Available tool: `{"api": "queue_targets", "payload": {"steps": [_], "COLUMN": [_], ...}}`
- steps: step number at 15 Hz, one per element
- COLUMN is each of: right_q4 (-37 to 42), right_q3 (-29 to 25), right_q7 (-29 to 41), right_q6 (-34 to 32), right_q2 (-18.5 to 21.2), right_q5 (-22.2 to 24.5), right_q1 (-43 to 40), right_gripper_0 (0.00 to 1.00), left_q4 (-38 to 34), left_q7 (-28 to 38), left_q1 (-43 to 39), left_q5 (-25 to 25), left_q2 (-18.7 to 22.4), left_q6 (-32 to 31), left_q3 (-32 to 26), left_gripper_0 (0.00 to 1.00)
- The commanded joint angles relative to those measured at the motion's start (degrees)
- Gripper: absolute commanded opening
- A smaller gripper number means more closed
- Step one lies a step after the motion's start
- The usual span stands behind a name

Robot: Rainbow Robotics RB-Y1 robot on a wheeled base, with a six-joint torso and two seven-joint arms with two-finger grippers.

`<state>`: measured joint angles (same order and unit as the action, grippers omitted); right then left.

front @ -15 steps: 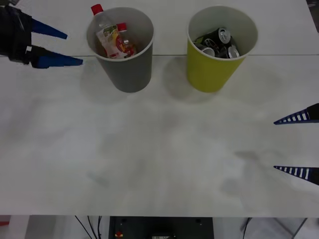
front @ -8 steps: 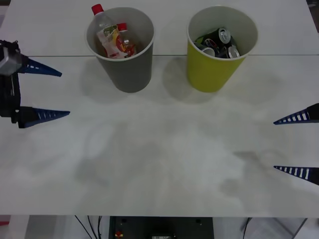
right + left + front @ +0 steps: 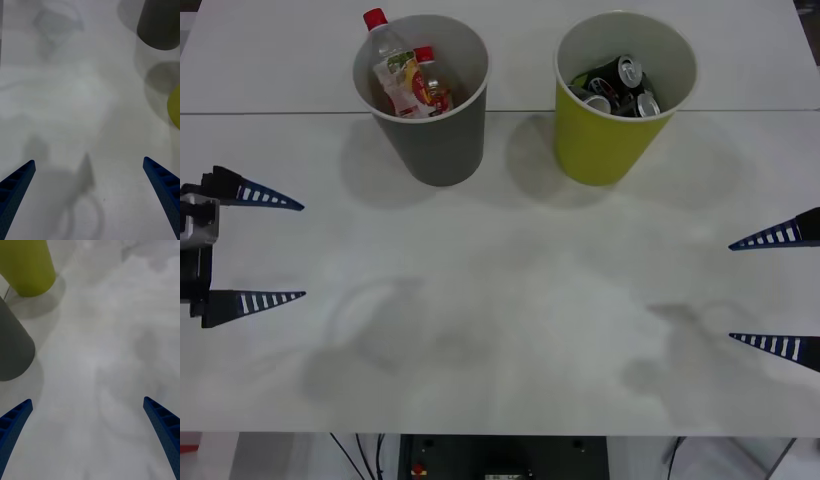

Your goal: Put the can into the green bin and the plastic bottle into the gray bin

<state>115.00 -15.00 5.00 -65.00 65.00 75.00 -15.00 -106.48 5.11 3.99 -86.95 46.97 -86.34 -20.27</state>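
The gray bin [image 3: 432,140] stands at the back left of the table and holds the plastic bottle [image 3: 395,62], red cap up, beside a second red-capped bottle [image 3: 432,88]. To its right the green bin [image 3: 605,140] holds several dark cans [image 3: 620,85]. My left gripper [image 3: 302,250] hangs open at the table's left edge, well in front of the gray bin, with nothing between its fingers. My right gripper [image 3: 730,291] is open and empty at the right edge. The left wrist view shows both bins' walls, gray [image 3: 13,348] and green [image 3: 26,266]; the right wrist view shows them too, gray [image 3: 159,24] and green [image 3: 174,107].
A seam [image 3: 760,110] between two white tabletops runs across the back, behind the bins. The white table [image 3: 500,300] stretches bare between my two grippers. Cables and a dark box [image 3: 500,458] show below the table's front edge.
My left gripper has drawn back from beside the gray bin toward the front left edge of the table, staying open. The right gripper and both bins have not moved.
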Motion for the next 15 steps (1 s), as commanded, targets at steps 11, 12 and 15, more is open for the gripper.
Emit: {"api": "queue_targets", "payload": {"steps": [11,12,15], "right_q4": [0.0,0.0,0.0], "right_q3": [0.0,0.0,0.0], "right_q7": [0.0,0.0,0.0], "right_q6": [0.0,0.0,0.0], "right_q2": [0.0,0.0,0.0], "right_q5": [0.0,0.0,0.0], "right_q1": [0.0,0.0,0.0], "right_gripper_0": [1.0,1.0,1.0], "left_q4": [-0.8,-0.8,-0.8], "left_q7": [-4.5,-4.5,-4.5], "left_q1": [-1.4,-1.4,-1.4], "left_q5": [-4.1,-4.1,-4.1], "left_q2": [-2.7,-2.7,-2.7], "left_q6": [-3.7,-3.7,-3.7], "left_q3": [0.1,0.1,0.1], "left_gripper_0": [1.0,1.0,1.0]}}
